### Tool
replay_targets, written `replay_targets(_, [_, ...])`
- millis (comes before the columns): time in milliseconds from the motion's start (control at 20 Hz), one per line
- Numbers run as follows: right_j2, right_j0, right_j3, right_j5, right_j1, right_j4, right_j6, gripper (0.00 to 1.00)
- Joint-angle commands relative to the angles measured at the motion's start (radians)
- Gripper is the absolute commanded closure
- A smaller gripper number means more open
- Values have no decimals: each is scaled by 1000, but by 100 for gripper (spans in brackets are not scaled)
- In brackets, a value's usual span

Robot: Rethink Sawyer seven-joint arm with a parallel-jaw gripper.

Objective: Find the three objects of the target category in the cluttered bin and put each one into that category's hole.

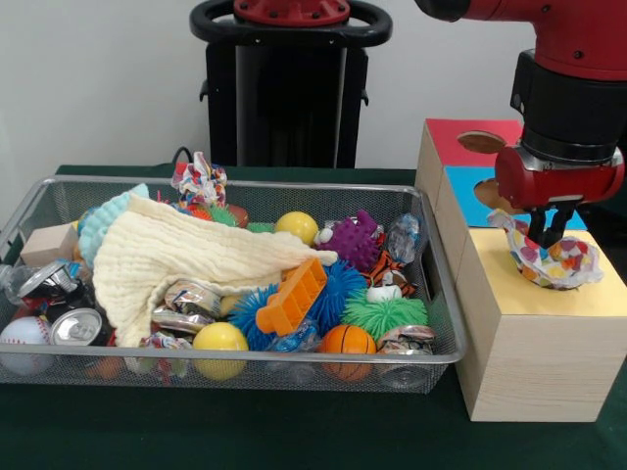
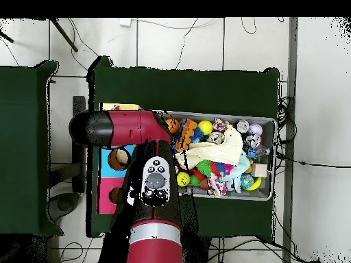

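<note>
My gripper (image 1: 549, 233) hangs over the yellow top of the pale wooden box (image 1: 588, 294) at the right. It is shut on a knotted cloth bundle (image 1: 556, 262) with red, blue, yellow and white patches, which rests low on the yellow top and hides the hole. The wire mesh bin (image 1: 294, 360) lies to the left, full of clutter. A second patterned bundle (image 1: 201, 181) sits at the bin's far rim. In the overhead view my arm (image 2: 154, 178) hides the gripper and most of the yellow box (image 2: 120, 107); the bin's rim (image 2: 269, 122) shows.
A large cream cloth (image 1: 186, 259) covers the bin's left middle. An orange block (image 1: 292, 296), purple (image 1: 355, 238) and green (image 1: 384, 315) spiky balls, crushed cans (image 1: 73, 326) and a small basketball (image 1: 347, 341) lie around it. Blue-topped (image 1: 470, 201) and red-topped (image 1: 456, 142) boxes stand behind the yellow one.
</note>
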Motion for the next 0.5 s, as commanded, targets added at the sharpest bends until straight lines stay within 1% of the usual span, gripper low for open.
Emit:
replay_targets(50, [-26,25,52,67,64,-10,228,100])
replay_targets(200, [-40,42,33,80,73,-2,239,100])
replay_targets(500, [-51,56,29,74,78,16,246,100])
